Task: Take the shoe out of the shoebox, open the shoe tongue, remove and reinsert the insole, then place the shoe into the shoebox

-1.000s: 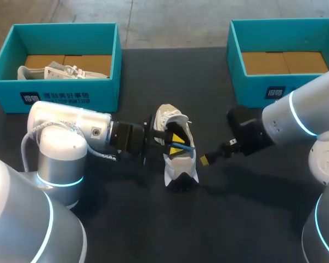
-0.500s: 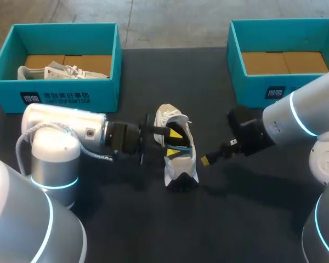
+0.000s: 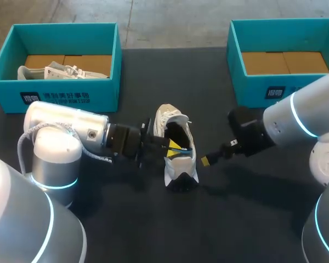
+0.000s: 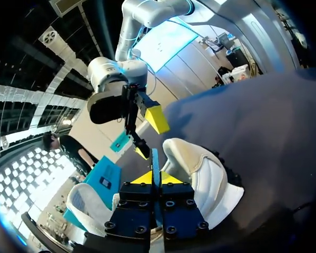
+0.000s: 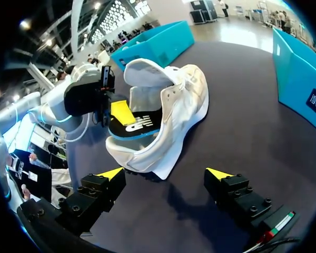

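The shoe (image 3: 180, 156) stands on the table, out of any box, so I count the first step as done. Far to its left and beyond it is the left shoebox (image 3: 60, 93), with a second shoe (image 3: 49, 70) lying inside.

Just left of the shoe, my left gripper (image 3: 174, 144) reaches into its opening. Its yellow tips are pinched narrow on the thin blue-rimmed edge of the insole (image 5: 130, 129). In the right wrist view the insole slants half in and half out of the shoe, its dark top face showing. The tongue (image 5: 147, 71) appears lifted back from the opening, so that step also looks finished.

I judge that I am in the middle of the insole step. Whether the insole is on its way out or going back in, I cannot tell from this alone.

Just right of the shoe, near its heel end, my right gripper (image 5: 166, 175) hangs low with its fingers spread wide, holding nothing and not touching the shoe.

Far to the right of the shoe and beyond it is the right shoebox (image 3: 263, 87), showing only brown card inside.

What is left: seat the insole flat inside the shoe, then lift the shoe into a shoebox.
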Robot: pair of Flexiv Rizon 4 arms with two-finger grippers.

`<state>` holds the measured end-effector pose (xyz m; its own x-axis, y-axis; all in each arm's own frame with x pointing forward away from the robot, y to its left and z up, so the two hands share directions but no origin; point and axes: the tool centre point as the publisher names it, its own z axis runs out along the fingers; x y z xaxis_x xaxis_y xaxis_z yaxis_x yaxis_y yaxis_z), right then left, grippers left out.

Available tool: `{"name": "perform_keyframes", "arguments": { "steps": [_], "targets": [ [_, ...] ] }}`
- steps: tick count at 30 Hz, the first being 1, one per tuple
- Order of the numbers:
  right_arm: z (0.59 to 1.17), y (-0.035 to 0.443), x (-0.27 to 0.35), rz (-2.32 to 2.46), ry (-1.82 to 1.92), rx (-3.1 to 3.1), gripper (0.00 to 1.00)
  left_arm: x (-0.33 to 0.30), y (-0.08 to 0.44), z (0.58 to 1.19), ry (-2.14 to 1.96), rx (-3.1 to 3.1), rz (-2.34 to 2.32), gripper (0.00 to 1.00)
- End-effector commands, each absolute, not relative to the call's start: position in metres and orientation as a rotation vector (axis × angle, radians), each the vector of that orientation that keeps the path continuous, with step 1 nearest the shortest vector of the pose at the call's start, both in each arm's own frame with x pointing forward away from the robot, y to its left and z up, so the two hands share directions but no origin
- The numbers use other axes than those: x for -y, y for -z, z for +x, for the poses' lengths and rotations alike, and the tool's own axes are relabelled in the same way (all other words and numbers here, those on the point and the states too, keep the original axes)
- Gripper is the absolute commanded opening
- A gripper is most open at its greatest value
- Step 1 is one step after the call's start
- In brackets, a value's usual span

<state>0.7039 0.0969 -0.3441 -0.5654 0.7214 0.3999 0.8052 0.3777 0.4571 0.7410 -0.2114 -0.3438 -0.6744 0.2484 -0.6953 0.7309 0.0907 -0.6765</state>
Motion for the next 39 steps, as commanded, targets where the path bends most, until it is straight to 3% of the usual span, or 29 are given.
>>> {"name": "perform_keyframes", "arguments": {
  "steps": [1, 9, 10, 11, 14, 29, 32, 39],
  "targets": [
    [0.702, 0.345, -0.098, -1.397, 0.944, 2.495, 1.00, 0.217, 0.347, 0.749, 1.610, -1.978, 0.970, 0.00],
    [0.702, 0.345, -0.097, -1.395, 0.940, 2.498, 1.00, 0.215, 0.349, 0.755, 1.595, -1.986, 0.941, 0.00],
    [0.703, 0.345, -0.097, -1.394, 0.938, 2.498, 1.00, 0.215, 0.347, 0.754, 1.600, -1.982, 0.933, 0.14],
    [0.703, 0.345, -0.097, -1.394, 0.937, 2.499, 1.00, 0.214, 0.344, 0.753, 1.605, -1.977, 0.928, 0.35],
    [0.703, 0.345, -0.097, -1.391, 0.936, 2.500, 1.00, 0.212, 0.336, 0.751, 1.628, -1.956, 0.906, 0.46],
    [0.704, 0.343, -0.096, -1.384, 0.941, 2.504, 1.00, 0.209, 0.316, 0.739, 1.661, -1.910, 0.926, 0.16],
    [0.704, 0.341, -0.095, -1.387, 0.941, 2.509, 1.00, 0.210, 0.322, 0.738, 1.667, -1.925, 0.927, 0.00],
    [0.705, 0.339, -0.096, -1.386, 0.938, 2.519, 1.00, 0.213, 0.331, 0.735, 1.687, -1.947, 0.931, 0.00]
  ]
}}
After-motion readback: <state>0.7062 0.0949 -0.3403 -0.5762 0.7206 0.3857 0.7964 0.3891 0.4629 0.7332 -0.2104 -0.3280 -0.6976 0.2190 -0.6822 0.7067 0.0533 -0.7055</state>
